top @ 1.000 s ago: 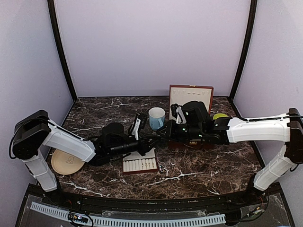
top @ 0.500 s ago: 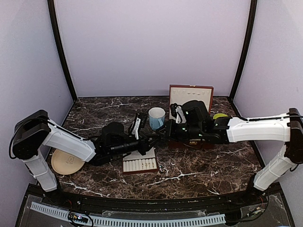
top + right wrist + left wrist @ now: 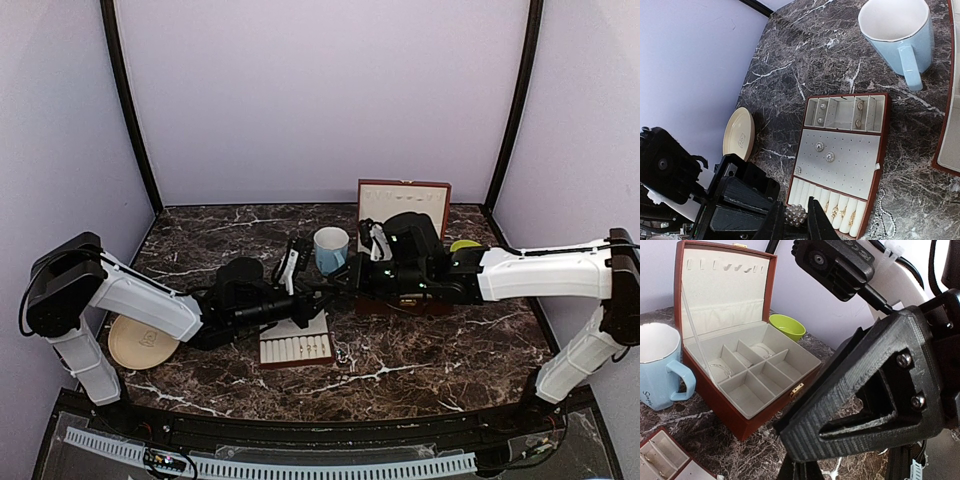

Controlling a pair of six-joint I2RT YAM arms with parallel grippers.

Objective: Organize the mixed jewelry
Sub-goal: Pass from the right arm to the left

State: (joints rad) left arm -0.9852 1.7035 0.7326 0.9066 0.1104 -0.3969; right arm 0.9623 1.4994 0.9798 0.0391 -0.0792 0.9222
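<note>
Presently a small cluster of silvery beads [image 3: 795, 215] is held off the table, pinched between the fingers of the right gripper [image 3: 795, 223], above the near end of the slotted tray [image 3: 855, 160]. The rest of the jewelry is seen spread about:

- Studs [image 3: 819, 146] are set on the tray's perforated panel and in its small compartments.
- Rings [image 3: 840, 210] are tucked into its rolls.
- Thin bangles [image 3: 720, 369] are laid in compartments of the open box [image 3: 730, 412].
- A fine chain [image 3: 882, 220] is left loose on the marble, just beside the tray's corner.

The left gripper [image 3: 305, 305] is drawn up close against the right one, with its fingers brought together. Whether a strand of the beaded piece is caught between them cannot be told, since the right gripper fills most of the left wrist view.

The step in hand is judged to be the placing of the beaded piece, possibly with a handover or a straightening between the two arms. For the next move, a free compartment would have to be chosen. The piece should be lowered well inside it before the fingers are parted, so that it does not roll out. The mug [image 3: 897, 30] and the tray's rim are to be cleared on the way.
</note>
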